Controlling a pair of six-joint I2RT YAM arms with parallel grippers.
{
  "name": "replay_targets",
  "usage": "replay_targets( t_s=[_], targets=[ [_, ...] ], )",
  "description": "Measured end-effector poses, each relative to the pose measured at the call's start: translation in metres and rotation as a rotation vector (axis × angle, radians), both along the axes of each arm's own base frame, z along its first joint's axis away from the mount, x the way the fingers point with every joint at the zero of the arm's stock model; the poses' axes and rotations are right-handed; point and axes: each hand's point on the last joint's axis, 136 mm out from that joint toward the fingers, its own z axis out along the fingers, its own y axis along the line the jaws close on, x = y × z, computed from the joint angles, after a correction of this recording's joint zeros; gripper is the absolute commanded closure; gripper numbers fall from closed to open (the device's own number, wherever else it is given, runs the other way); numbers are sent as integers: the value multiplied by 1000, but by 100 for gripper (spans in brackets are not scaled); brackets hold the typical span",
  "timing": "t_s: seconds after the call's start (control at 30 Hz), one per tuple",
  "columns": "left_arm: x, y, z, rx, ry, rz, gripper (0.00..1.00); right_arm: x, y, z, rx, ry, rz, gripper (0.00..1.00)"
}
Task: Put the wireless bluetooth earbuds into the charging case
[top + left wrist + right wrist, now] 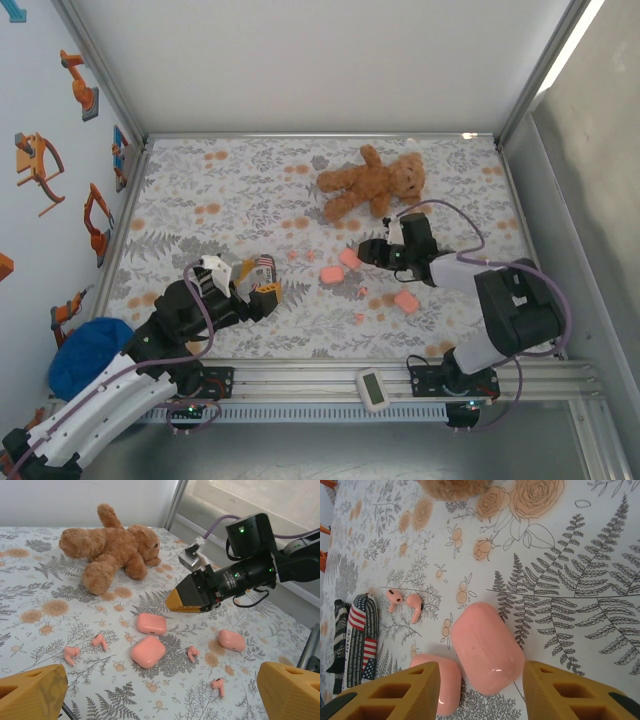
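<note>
Three shut pink charging cases lie mid-table: one (349, 257) (487, 647) sits between my right gripper's (372, 250) (481, 672) open yellow fingers, not clamped. A second case (331, 276) (440, 682) lies right beside it, partly behind one finger. The third case (405, 301) (231, 640) rests apart to the right. Tiny pink earbuds lie loose on the cloth: a pair (300, 256) (405, 602) left of the cases, one (192, 653) between the cases, one (218, 684) nearer the front. My left gripper (262, 285) (160, 700) hovers wide open and holds nothing, short of the earbuds.
A brown teddy bear (370, 182) lies at the back of the floral cloth, just behind the right gripper. Metal frame rails border the table. A blue object (88, 355) sits off the left edge, and a small white device (372, 388) lies on the front rail.
</note>
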Motion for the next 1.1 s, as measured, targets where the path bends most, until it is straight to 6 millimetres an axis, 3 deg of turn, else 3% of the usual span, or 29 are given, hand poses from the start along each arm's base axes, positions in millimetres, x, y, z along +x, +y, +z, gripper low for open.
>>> replay_targets(
  t_s=[0.17,0.23,0.33,0.67,0.9,1.1],
  targets=[
    [1,2,0,3,-1,13,4,-6,-7,37,-37,-128,29,40],
    [2,3,-1,4,-1,20,4,-11,-9,52,-57,-189,51,22],
    [3,3,-1,6,-2,28,4,-22,-7,70,-85,-277,104,1],
    [6,6,-3,12,-2,48,4,-58,11,109,-184,-551,313,1],
    [6,7,-5,16,1,53,4,-87,24,95,-352,-691,585,1],
    [5,8,-4,6,-8,55,4,-87,33,87,-502,-738,758,1]
  ],
)
